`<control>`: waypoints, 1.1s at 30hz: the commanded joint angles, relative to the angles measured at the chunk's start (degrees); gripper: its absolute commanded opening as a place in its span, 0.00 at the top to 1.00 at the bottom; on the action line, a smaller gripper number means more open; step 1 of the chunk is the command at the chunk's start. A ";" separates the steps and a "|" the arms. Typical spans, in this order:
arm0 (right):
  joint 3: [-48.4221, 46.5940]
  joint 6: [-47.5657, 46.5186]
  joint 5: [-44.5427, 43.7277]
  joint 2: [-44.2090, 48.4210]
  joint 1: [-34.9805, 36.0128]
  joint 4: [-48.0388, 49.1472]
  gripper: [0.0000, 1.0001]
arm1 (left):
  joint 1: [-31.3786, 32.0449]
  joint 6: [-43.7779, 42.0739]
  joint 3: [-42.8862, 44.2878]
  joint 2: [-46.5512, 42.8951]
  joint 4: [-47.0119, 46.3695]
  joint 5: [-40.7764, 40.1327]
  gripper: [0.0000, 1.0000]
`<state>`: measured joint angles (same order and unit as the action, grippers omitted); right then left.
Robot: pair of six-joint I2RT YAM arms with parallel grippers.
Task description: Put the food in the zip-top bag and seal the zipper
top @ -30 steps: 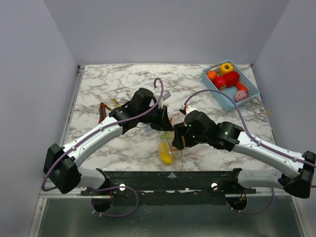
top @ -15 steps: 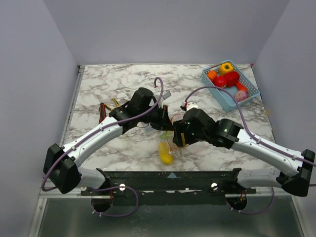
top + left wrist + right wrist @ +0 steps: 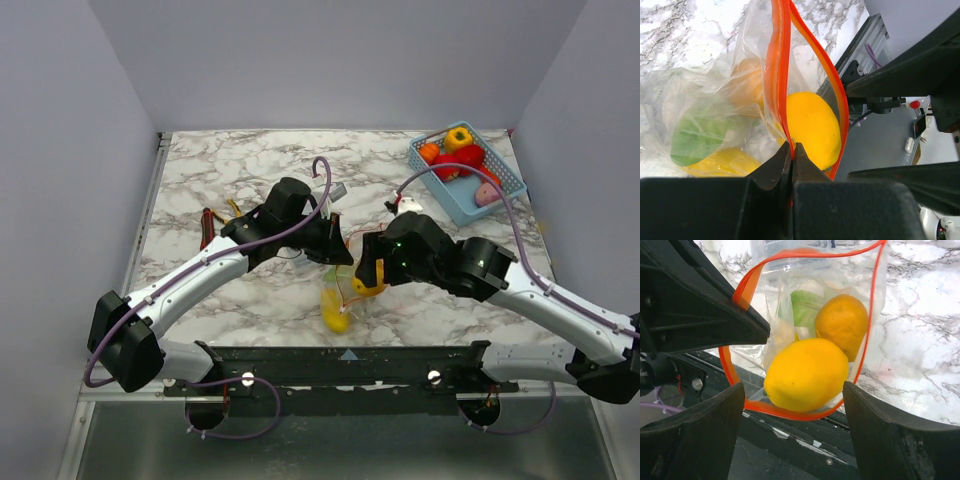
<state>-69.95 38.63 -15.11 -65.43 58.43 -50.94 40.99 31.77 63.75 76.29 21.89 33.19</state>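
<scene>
One yellow lemon point(image 3: 807, 372) sits just inside the open mouth of the clear bag point(image 3: 862, 280), ringed by the red-orange zipper point(image 3: 785, 415). Deeper in the bag lie an orange fruit point(image 3: 842, 330), a green piece point(image 3: 802, 305) and, at the bottom, a long yellow piece point(image 3: 722, 162). The left gripper point(image 3: 791, 150) is clenched on the zipper, pinching one stretch of the strip flat between its fingertips. From that pinch the two lips of the mouth part into a wide loop. The right gripper point(image 3: 794, 386) faces straight into that mouth with its jaws spread wide. It grasps nothing, and the lemon lies beyond its fingers, not pinched by them. Seen from above, the bag is near the front edge of the marble table point(image 3: 230, 160), between the two grippers, its closed end toward the near edge. A blue basket point(image 3: 455, 207) stands at the far right corner of the table, well apart from the bag, with more toy food point(image 3: 459, 160) in it: yellow, orange and red pieces.
</scene>
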 commanded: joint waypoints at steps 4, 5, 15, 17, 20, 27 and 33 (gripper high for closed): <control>-0.06 8.16 -4.28 6.02 0.28 -6.42 0.29 | -0.19 0.03 0.85 -1.36 -1.40 0.87 1.00; 1.39 9.22 -4.31 7.46 0.30 -5.69 0.31 | -0.17 -0.03 0.89 -1.43 -1.33 0.91 1.00; 11.85 15.58 -8.74 11.23 0.27 0.93 0.52 | -0.20 -0.04 0.77 -0.92 -1.41 0.60 1.00; 13.37 15.92 -8.59 10.74 0.26 3.61 0.55 | -0.15 -0.04 0.87 -0.62 -1.09 0.68 1.00; 15.54 17.17 -9.00 8.86 0.27 6.23 0.59 | -0.17 -0.09 1.03 -0.92 -1.23 0.99 1.00; 12.05 16.66 -8.12 5.50 0.22 8.49 0.98 | -0.13 -0.81 1.32 -2.23 -0.79 0.28 1.00; 2.40 12.93 -7.76 6.89 0.28 9.41 1.00 | -0.14 -2.63 0.95 -6.80 -0.95 -3.46 1.00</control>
<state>-61.45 53.82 -21.85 -60.75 58.43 -45.41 40.99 31.16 63.75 74.50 22.33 32.82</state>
